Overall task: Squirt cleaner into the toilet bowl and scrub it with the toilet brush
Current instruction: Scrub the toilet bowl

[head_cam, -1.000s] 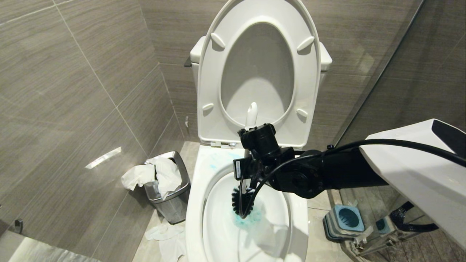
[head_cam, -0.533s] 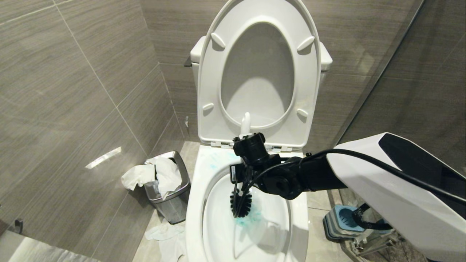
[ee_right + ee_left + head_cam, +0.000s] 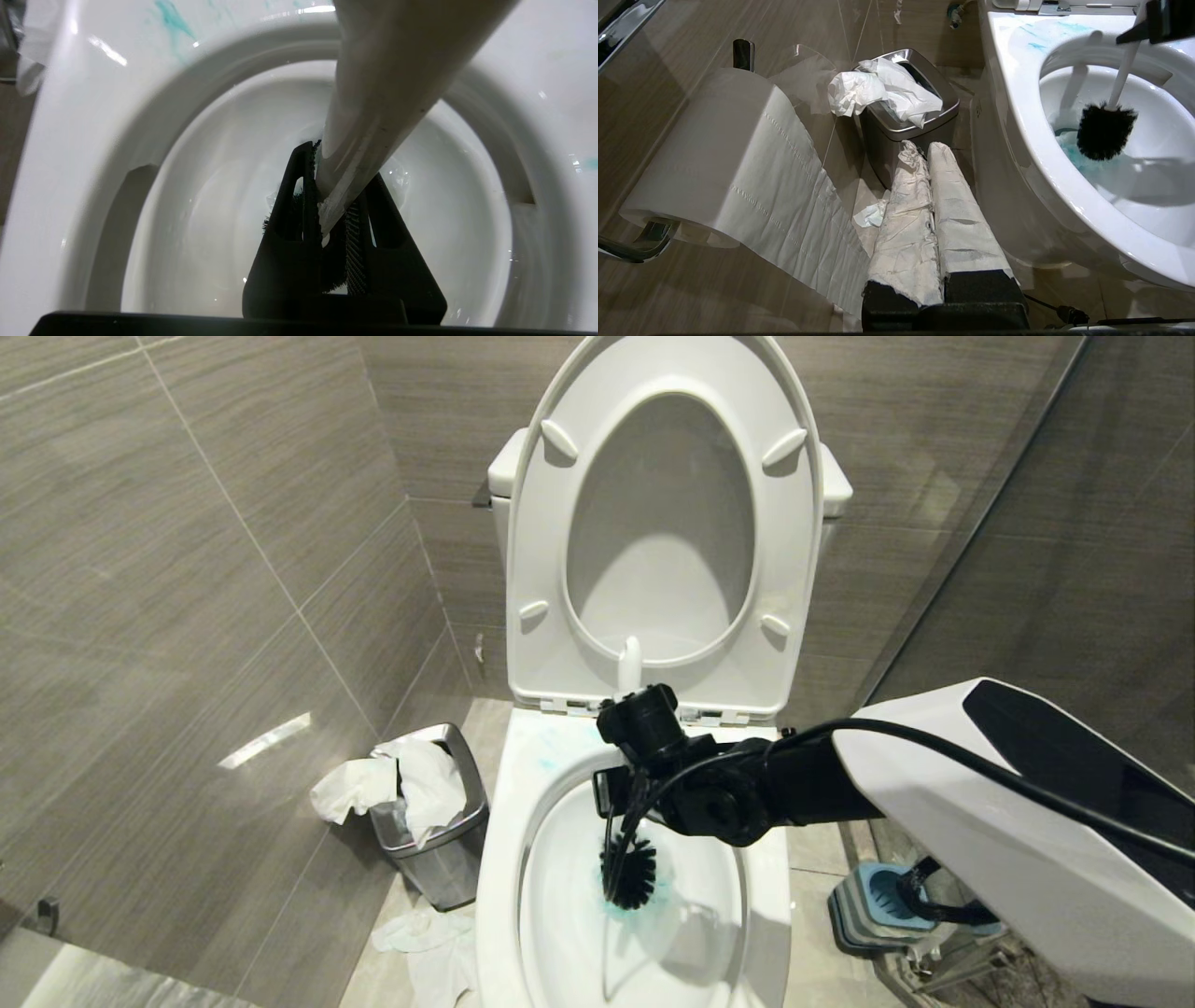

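The white toilet bowl (image 3: 504,859) stands open, with its seat and lid raised. My right gripper (image 3: 624,791) hangs over the back of the bowl, shut on the white handle of the toilet brush (image 3: 373,93). The brush's black bristle head (image 3: 630,870) rests on the inner wall of the bowl. Turquoise cleaner (image 3: 667,896) tints the surface around the head and is smeared on the back rim (image 3: 551,747). The left wrist view shows the brush head (image 3: 1105,130) over that blue patch (image 3: 1069,149). My left gripper (image 3: 926,149), with fingers wrapped in white, is shut and empty, low beside the bowl.
A steel waste bin (image 3: 434,821) overflowing with paper stands left of the toilet, and tissue (image 3: 420,933) lies on the floor beside it. A toilet roll (image 3: 724,158) hangs on the left wall. The grey-and-blue brush holder (image 3: 882,901) sits on the floor at the right. Tiled walls close in.
My right wrist has sunk. The handle's top end dropped lower against the raised seat. The brush head stayed on the blue patch, ending slightly lower.
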Robot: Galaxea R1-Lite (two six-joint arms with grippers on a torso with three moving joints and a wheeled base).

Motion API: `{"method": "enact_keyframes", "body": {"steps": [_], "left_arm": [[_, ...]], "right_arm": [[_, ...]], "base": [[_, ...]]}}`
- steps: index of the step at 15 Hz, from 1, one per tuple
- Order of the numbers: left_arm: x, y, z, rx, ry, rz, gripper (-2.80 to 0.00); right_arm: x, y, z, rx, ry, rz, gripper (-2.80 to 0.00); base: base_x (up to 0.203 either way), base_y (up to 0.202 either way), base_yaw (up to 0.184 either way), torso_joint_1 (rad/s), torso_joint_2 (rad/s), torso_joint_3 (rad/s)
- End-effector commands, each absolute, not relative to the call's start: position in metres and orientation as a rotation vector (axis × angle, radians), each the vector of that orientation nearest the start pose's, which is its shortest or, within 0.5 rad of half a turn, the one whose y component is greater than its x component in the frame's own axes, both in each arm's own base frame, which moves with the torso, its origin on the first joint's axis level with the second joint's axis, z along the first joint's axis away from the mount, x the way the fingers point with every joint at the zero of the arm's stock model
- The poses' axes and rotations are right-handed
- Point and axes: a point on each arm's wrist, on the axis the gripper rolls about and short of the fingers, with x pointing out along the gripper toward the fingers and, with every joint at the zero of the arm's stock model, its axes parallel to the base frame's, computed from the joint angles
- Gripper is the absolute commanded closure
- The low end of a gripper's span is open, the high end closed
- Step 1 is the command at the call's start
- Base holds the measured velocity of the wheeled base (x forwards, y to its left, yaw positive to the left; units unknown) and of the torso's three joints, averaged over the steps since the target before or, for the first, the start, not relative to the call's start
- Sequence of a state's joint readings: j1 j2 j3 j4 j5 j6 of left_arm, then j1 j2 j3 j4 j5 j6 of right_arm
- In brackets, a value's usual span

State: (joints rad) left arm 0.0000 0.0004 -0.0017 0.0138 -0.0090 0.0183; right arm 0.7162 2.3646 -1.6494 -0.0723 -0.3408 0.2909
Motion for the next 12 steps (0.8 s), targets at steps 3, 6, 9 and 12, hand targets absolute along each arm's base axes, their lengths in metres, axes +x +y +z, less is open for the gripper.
{"method": "enact_keyframes", "body": {"steps": [3, 6, 9, 12], "left_arm": [[-0.023, 0.0, 0.075, 0.018, 0.013, -0.009, 0.0], [-0.023, 0.0, 0.075, 0.018, 0.012, -0.009, 0.0], [-0.023, 0.0, 0.074, 0.018, 0.012, -0.008, 0.0], [-0.023, 0.0, 0.074, 0.018, 0.012, -0.009, 0.0]], "right_arm": [[0.349, 0.289, 0.128, -0.044, 0.571, 0.243, 0.0], [0.36, 0.286, 0.113, -0.064, 0.587, 0.201, 0.0], [0.378, 0.288, 0.106, -0.067, 0.567, 0.18, 0.0], [0.393, 0.295, 0.102, -0.076, 0.534, 0.179, 0.0]], "base": [[0.0, 0.0, 0.0, 0.0, 0.0, 0.0], [0.0, 0.0, 0.0, 0.0, 0.0, 0.0], [0.0, 0.0, 0.0, 0.0, 0.0, 0.0], [0.0, 0.0, 0.0, 0.0, 0.0, 0.0]]}}
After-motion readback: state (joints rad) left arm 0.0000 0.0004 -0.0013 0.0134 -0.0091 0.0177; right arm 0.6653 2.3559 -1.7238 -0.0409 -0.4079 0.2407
